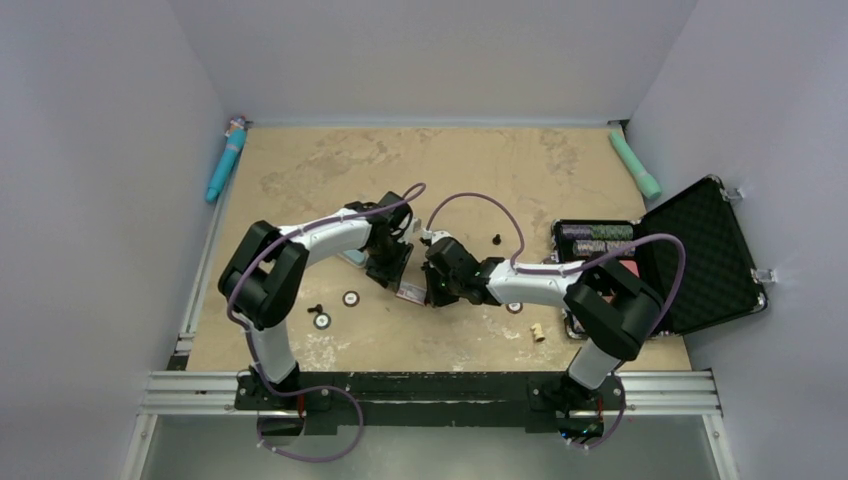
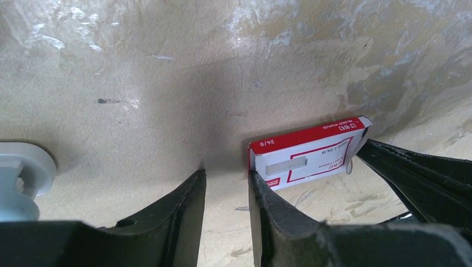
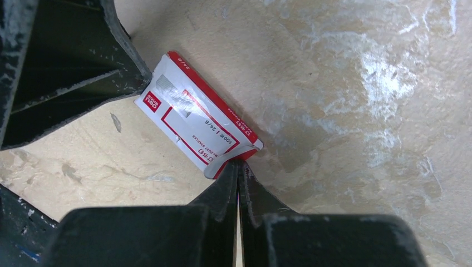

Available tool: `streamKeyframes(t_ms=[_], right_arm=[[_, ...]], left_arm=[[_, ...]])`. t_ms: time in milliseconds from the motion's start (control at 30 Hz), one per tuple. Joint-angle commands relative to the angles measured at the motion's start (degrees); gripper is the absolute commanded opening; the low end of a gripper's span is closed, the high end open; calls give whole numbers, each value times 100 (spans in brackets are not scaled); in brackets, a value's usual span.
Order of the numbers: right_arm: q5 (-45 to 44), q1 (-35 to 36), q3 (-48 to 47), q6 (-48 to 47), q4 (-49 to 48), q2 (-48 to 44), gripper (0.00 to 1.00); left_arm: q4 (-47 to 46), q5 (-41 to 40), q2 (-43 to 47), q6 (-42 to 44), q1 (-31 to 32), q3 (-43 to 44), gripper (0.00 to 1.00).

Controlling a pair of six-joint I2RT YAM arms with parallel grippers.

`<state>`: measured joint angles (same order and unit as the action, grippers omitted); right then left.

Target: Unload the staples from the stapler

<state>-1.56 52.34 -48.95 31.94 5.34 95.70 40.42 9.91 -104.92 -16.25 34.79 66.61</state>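
A red and white staple box lies flat on the table between my two grippers. My left gripper is open; its right finger touches the box's near end. A tiny thin grey sliver, possibly the staples, lies on the table between the left fingers. It also shows in the right wrist view. My right gripper is shut, its tips pinching the open flap end of the box. A pale blue-white object, perhaps the stapler, sits by the left gripper, mostly hidden.
An open black case holding small items stands at the right. Teal tubes lie at the back left and back right. Three small round pieces, two black pegs and a small wooden piece lie nearby.
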Motion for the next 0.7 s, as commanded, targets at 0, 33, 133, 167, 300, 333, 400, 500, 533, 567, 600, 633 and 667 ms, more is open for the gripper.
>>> streamKeyframes(t_ms=[0,33,133,167,300,333,400,500,533,567,600,633,667], right_arm=[[-99,2,257,65,-95,-236,0],[-106,3,244,60,11,-338,0],[-137,3,113,26,416,-645,0],[-142,3,67,7,528,-776,0],[-162,2,-176,-57,943,-1249,7],[-191,2,-253,-91,1038,-1342,11],[-261,-2,-435,-161,1244,-1511,22],[-477,0,-708,-258,1551,-1675,25],[-541,3,-765,-277,1650,-1706,25],[-603,-8,-799,-291,1734,-1726,26],[-638,-9,-829,-305,1801,-1737,26],[-654,-22,-849,-327,1857,-1746,26],[-693,-22,-864,-361,1907,-1760,27]], left_arm=[[-134,307,-445,78,182,-116,38],[-127,296,-448,79,179,-107,38],[-126,251,-429,57,172,-104,38],[-131,241,-428,54,171,-104,38],[-188,219,-253,22,143,-190,40],[-214,214,-170,5,125,-233,41],[-275,207,-4,-17,90,-334,45],[-341,179,220,-81,22,-461,47],[-338,168,250,-96,11,-480,47],[-333,157,281,-97,0,-488,47],[-333,132,311,-98,-4,-491,47],[-332,114,352,-105,0,-495,47],[-333,87,404,-113,-4,-504,47]])
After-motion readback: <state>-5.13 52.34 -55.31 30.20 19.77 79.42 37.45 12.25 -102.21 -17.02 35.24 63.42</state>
